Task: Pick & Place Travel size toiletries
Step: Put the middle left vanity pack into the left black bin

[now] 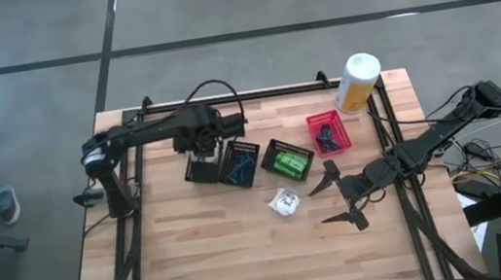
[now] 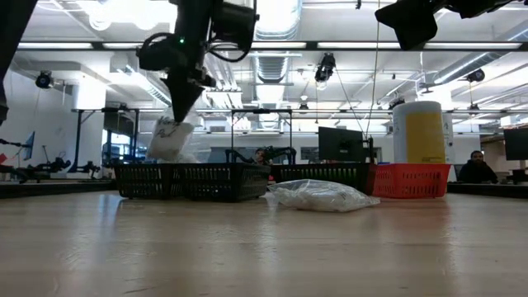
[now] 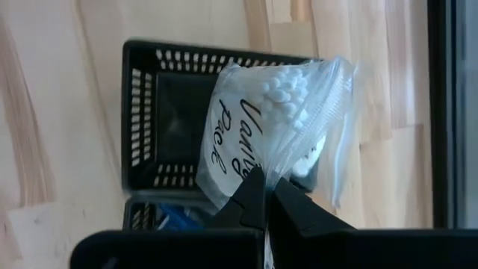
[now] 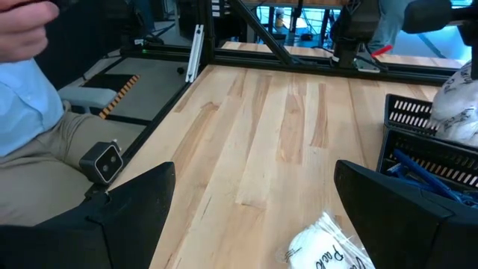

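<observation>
Table [image 1: 210,273] first, since it's the biggest thing here: light wood planks, dark frame rails down both sides. From overhead, a row of little mesh baskets is sitting across the middle, three black ones [image 1: 203,165] [image 1: 239,162] [image 1: 288,159] and a red basket [image 1: 328,133], with a tall white-and-yellow canister [image 1: 357,82] standing near the far edge.

The left gripper [image 1: 201,153] is hanging over the leftmost black basket, pinched tight on a clear bag of cotton swabs [image 3: 272,123]. The overhead shot is hiding that bag almost completely under the arm; the left wrist view is the one showing the white swab tips and handwriting on the plastic, and the low view is showing it dangling just above the basket rim [image 2: 173,136].

The right gripper [image 1: 337,198] is held high over the wood at the right, fingers spread wide with nothing between them. Another white clear-wrapped bag [image 1: 285,202] is lying on the bare wood just beside it, in front of the baskets.

Overhead, bright green packets [image 1: 285,164] are showing in the third black basket and something blue in the second. From the low view you're not seeing any basket contents at all. The dark thing in the red basket is too small to make out.

A person's arm and lap are showing at the edge of the right wrist view.
</observation>
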Robot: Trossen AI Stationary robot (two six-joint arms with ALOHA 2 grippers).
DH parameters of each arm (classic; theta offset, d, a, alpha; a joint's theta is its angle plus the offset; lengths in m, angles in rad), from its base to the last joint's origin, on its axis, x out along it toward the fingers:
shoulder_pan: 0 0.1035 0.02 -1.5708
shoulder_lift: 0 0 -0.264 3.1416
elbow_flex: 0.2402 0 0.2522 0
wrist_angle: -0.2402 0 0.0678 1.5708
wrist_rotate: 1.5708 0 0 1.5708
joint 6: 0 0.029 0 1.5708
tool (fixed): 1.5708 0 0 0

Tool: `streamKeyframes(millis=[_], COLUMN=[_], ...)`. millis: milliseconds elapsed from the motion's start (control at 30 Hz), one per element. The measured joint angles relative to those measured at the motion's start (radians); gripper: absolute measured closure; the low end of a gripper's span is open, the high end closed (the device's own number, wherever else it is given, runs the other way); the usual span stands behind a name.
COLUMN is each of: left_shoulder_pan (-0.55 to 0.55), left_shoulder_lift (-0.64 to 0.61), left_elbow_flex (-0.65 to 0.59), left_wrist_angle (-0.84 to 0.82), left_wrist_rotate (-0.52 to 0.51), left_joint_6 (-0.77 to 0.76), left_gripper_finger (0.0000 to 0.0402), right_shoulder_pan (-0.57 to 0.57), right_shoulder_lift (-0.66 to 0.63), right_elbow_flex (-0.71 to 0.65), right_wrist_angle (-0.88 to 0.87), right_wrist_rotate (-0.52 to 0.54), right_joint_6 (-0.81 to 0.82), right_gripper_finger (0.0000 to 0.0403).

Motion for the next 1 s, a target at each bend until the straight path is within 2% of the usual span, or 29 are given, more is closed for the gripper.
streamKeyframes(millis=[200,733,1000], left_shoulder_pan=[0.042,0.032,0.032], left_shoulder_lift=[0.0,-0.003,-0.005], left_elbow_flex=[-0.034,-0.065,-0.105], left_wrist_angle=[0.017,0.143,0.126], left_wrist_rotate=[0.044,0.064,0.087], left_joint_6=[0.063,0.143,0.115], left_gripper_finger=[0.0401,0.0401,0.04], right_shoulder_pan=[0.0,0.0,0.0], right_shoulder_lift=[0.0,0.0,0.0], right_elbow_flex=[0.0,0.0,0.0], right_wrist_angle=[0.0,0.0,0.0], right_wrist_rotate=[0.0,0.0,0.0], right_joint_6=[0.0,0.0,0.0], right_gripper_finger=[0.0039,0.0039,0.0039])
